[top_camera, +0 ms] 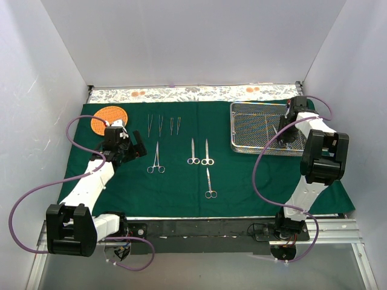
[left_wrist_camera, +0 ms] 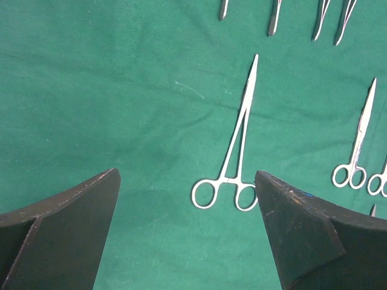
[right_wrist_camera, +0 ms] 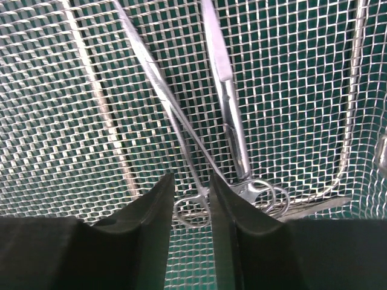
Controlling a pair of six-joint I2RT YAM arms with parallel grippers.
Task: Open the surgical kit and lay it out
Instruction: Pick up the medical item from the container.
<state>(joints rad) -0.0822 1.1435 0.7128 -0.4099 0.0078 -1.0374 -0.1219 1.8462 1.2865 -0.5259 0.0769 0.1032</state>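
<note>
The dark green cloth (top_camera: 181,202) lies spread out flat. On it are a row of tweezers (top_camera: 161,124), three scissors (top_camera: 207,152) and ring-handled forceps (top_camera: 156,159). My left gripper (top_camera: 130,148) hovers open just left of those forceps (left_wrist_camera: 236,151), with nothing between its fingers (left_wrist_camera: 186,174). The wire-mesh tray (top_camera: 233,128) sits at the back right. Inside it, my right gripper (top_camera: 283,124) has its fingers narrowed on one ring handle of long forceps (right_wrist_camera: 193,208); the gripper (right_wrist_camera: 192,178) is still closing and does not yet grip the ring. Another instrument (right_wrist_camera: 227,103) lies beside it on the mesh (right_wrist_camera: 60,90).
A round orange woven basket (top_camera: 109,119) sits on the cloth's back left corner, right behind my left gripper. A patterned strip (top_camera: 187,92) runs along the back wall. White walls close in on three sides. Purple cables loop beside both arms.
</note>
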